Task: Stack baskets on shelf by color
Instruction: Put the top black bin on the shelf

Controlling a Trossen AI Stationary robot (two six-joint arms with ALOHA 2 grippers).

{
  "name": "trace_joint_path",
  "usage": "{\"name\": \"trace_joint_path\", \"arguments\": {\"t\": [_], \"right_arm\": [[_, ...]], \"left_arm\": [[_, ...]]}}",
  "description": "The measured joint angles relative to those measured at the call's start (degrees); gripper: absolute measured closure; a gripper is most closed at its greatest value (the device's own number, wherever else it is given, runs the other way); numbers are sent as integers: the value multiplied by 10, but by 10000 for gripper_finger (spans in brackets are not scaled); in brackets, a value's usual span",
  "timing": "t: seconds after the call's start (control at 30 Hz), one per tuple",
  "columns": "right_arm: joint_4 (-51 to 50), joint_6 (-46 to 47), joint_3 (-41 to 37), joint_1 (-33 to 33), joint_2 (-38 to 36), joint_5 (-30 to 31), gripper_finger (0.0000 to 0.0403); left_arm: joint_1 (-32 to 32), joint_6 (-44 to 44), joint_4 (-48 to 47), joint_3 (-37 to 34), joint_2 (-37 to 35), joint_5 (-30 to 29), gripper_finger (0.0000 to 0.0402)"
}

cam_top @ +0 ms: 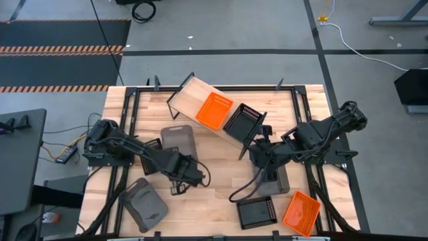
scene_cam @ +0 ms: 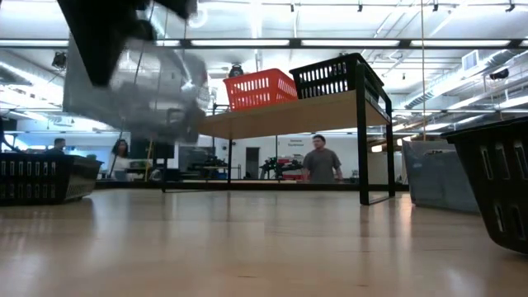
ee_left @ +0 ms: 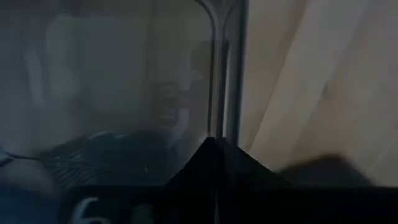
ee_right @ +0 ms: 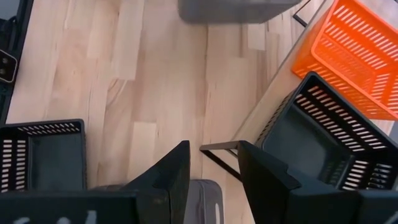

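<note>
Your left gripper [cam_top: 179, 175] is pinched shut on the grey basket [cam_top: 178, 139] rim: light, stiff, slick plastic. Right gripper [ee_right: 213, 163] hangs part-open, empty.

Two matte-black articulated arms, left arm [cam_top: 127, 148] and right arm [cam_top: 314, 137], built of chunky rounded joint housings. Black cables looped alongside both, with a thicker loop trailing below the right wrist. Wedge-shaped dark fingers [ee_right: 168, 180] on the right gripper [ee_right: 214, 171]; white lettering partly visible on the wrist housings.
</note>
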Motion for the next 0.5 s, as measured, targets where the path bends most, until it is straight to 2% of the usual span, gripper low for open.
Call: {"name": "trace_joint_path", "arguments": {"t": [0.13,0.3,0.5], "right_arm": [[0,4,0,9,0,0,262],[-1,6,0,23,0,0,262],[-4,11,0,35,0,9,262]], "left_arm": [[-23,23,-102,75,0,-35,395],[-42,91,-98,121,-27,-79,395],[-34,132,-101,124,-78,-147,395]]}}
